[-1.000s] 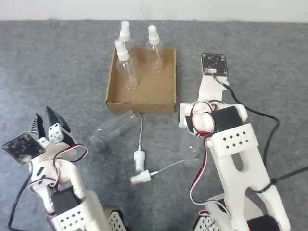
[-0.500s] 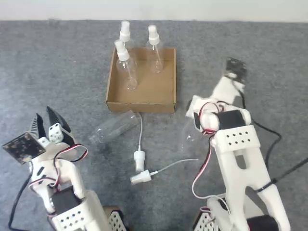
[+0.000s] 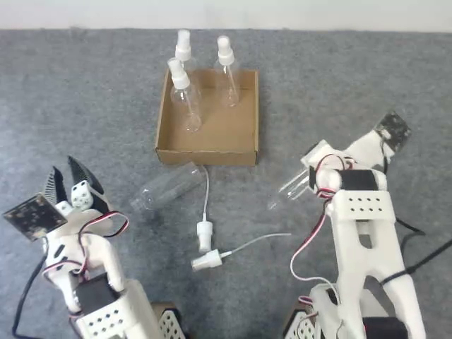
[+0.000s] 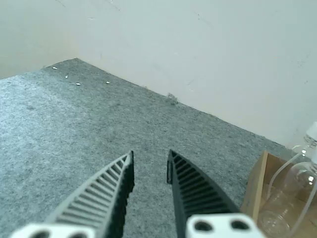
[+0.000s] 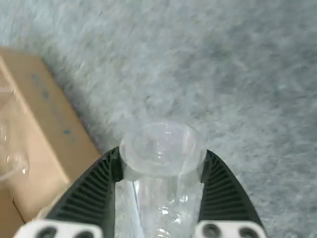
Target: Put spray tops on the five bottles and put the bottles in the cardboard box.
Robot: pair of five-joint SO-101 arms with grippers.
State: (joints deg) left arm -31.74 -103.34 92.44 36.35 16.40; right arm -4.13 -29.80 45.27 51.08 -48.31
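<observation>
A topless clear bottle (image 5: 162,145) sits between the fingers of my right gripper (image 5: 161,171), which is shut on it. From above, this bottle (image 3: 286,192) pokes out tilted from the right gripper (image 3: 306,178), right of the cardboard box (image 3: 207,152). Three bottles with spray tops (image 3: 186,104) stand in the box. Another topless bottle (image 3: 166,186) lies on the carpet in front of the box. Two loose spray tops (image 3: 204,236) (image 3: 207,262) with tubes lie nearer the arms. My left gripper (image 3: 70,180) (image 4: 149,166) is open and holds nothing, at the near left.
Grey carpet covers the table, and a pale wall runs along the back. The box edge (image 5: 37,124) lies close beside the held bottle. The box corner (image 4: 258,186) and capped bottles (image 4: 297,181) are off to one side of the left gripper.
The right arm's wrist has swung to the right and turned, carrying the clear bottle down and tilting it. The left arm has not moved.
</observation>
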